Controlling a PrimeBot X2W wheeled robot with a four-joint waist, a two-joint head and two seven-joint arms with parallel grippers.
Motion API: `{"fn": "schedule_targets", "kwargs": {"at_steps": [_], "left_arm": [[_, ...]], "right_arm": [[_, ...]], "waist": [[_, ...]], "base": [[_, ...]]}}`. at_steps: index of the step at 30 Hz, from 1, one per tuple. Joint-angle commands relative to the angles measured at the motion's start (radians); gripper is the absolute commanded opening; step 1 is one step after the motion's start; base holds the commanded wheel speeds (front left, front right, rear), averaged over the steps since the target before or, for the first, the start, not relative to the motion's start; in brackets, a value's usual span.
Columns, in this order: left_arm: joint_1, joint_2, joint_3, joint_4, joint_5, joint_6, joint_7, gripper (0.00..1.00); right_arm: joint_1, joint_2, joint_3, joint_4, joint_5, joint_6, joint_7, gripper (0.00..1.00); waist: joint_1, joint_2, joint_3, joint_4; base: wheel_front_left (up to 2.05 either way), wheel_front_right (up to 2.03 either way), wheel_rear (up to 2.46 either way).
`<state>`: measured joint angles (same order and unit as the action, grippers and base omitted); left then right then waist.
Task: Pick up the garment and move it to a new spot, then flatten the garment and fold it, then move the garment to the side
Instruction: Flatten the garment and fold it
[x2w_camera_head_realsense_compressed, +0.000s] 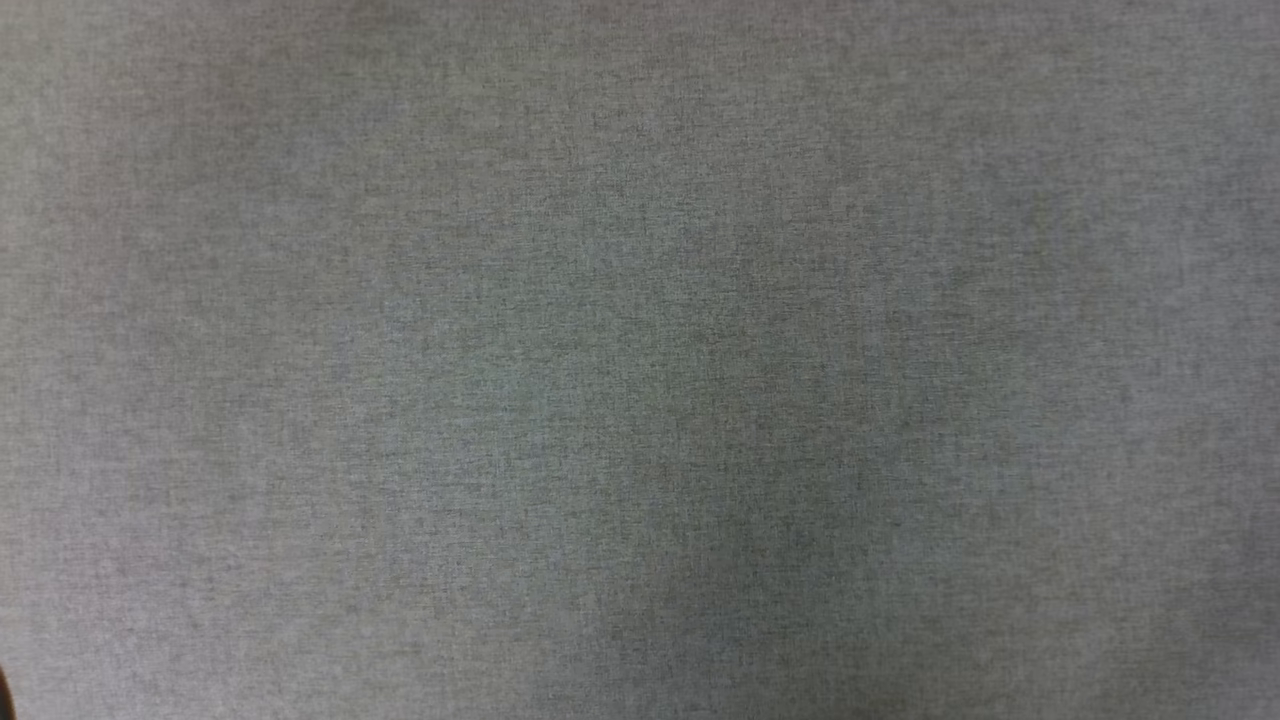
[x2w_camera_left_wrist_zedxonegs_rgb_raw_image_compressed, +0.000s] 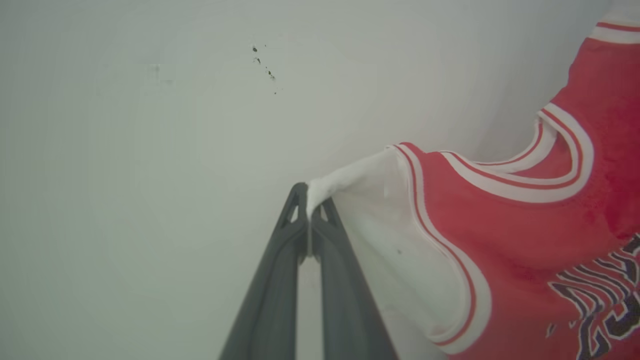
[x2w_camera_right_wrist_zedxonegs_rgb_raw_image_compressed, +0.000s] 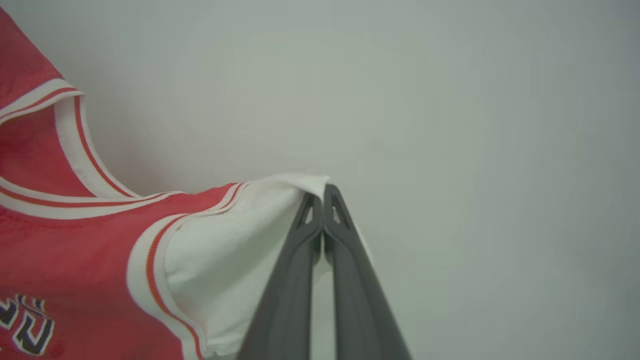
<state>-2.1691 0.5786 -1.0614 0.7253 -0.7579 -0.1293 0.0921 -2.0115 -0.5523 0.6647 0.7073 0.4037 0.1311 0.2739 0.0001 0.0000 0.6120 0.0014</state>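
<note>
The garment (x2w_camera_left_wrist_zedxonegs_rgb_raw_image_compressed: 525, 235) is a red jersey with white short sleeves, striped trim and black white-outlined lettering. It hangs lifted in front of a pale wall. In the left wrist view my left gripper (x2w_camera_left_wrist_zedxonegs_rgb_raw_image_compressed: 310, 197) is shut on the edge of one white sleeve, the red body stretching off to the right. In the right wrist view my right gripper (x2w_camera_right_wrist_zedxonegs_rgb_raw_image_compressed: 320, 192) is shut on the edge of the other white sleeve, with the garment (x2w_camera_right_wrist_zedxonegs_rgb_raw_image_compressed: 75, 260) spreading left. The neckline sags between the two grips.
The head view looks down on a grey woven tabletop (x2w_camera_head_realsense_compressed: 640, 360). A pale wall (x2w_camera_left_wrist_zedxonegs_rgb_raw_image_compressed: 150, 150) with a few small dark specks stands behind the lifted cloth.
</note>
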Motion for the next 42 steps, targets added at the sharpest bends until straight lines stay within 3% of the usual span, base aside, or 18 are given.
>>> {"fn": "schedule_targets", "kwargs": {"at_steps": [1, 7, 15, 23, 33, 36, 37, 42], "left_arm": [[0.007, -0.002, -0.012, 0.011, -0.018, 0.001, -0.014, 0.00], [0.047, 0.017, -0.064, 0.041, -0.063, 0.001, -0.072, 0.00], [0.223, 0.035, -0.124, 0.023, -0.149, 0.001, -0.175, 0.00], [0.539, 0.077, -0.157, -0.034, -0.244, 0.003, -0.293, 0.00], [1.010, 0.141, -0.169, -0.199, -0.330, 0.115, -0.353, 0.00], [1.140, 0.163, -0.161, -0.257, -0.352, 0.151, -0.357, 0.00], [1.261, 0.191, -0.134, -0.318, -0.356, 0.188, -0.359, 0.00], [1.469, 0.231, -0.089, -0.394, -0.350, 0.228, -0.358, 0.00]], "right_arm": [[-0.015, 0.013, 0.019, 0.032, 0.012, -0.001, -0.023, 0.00], [0.018, 0.035, 0.082, 0.103, 0.049, -0.001, -0.088, 0.00], [0.168, 0.073, 0.169, 0.159, 0.136, -0.001, -0.186, 0.00], [0.429, 0.078, 0.281, 0.130, 0.247, -0.001, -0.287, 0.00], [0.823, -0.002, 0.398, -0.011, 0.358, -0.001, -0.356, 0.00], [0.939, -0.034, 0.407, -0.045, 0.379, -0.001, -0.378, 0.00], [1.050, -0.061, 0.396, -0.066, 0.397, -0.001, -0.404, 0.00], [1.227, -0.094, 0.375, -0.091, 0.406, -0.001, -0.435, 0.00]], "waist": [[-0.0001, 0.0000, 0.006, 0.002], [-0.0001, 0.0000, 0.011, -0.004], [-0.0001, 0.0000, -0.055, -0.009], [-0.0001, 0.0000, -0.169, -0.015], [-0.0001, 0.0000, -0.307, -0.017], [-0.0001, 0.0000, -0.337, -0.018], [-0.0001, 0.0000, -0.365, -0.025], [-0.0001, 0.0000, -0.414, -0.030]], "base": [[0.00, 0.00, 0.00], [0.00, 0.00, 0.00], [0.00, 0.00, 0.00], [0.00, 0.00, 0.00], [0.00, 0.00, 0.00], [0.00, 0.00, 0.00], [0.00, 0.00, 0.00], [0.00, 0.00, 0.00]]}}
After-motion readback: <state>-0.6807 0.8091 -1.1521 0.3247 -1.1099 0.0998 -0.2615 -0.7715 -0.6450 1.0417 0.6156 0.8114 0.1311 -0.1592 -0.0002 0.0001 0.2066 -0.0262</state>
